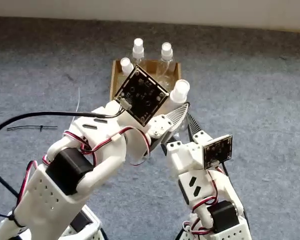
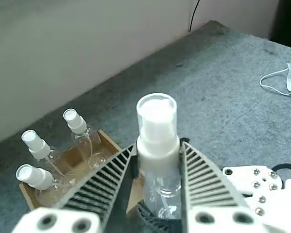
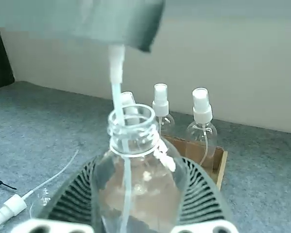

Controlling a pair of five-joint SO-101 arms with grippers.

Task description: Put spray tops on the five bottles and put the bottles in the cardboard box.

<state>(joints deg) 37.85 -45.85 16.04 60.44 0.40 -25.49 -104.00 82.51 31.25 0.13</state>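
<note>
Left gripper pinches a spray top, its tube inside the clear bottle clamped by right gripper; three capped bottles stand in the cardboard box.

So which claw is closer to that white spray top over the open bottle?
Left. The left gripper is clamped on the spray top itself; the right gripper sits below it, holding the clear bottle under it.

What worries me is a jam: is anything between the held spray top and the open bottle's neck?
Nothing visible. The left gripper holds the spray top above the bottle in the right gripper, and its tube runs into the open neck.
</note>
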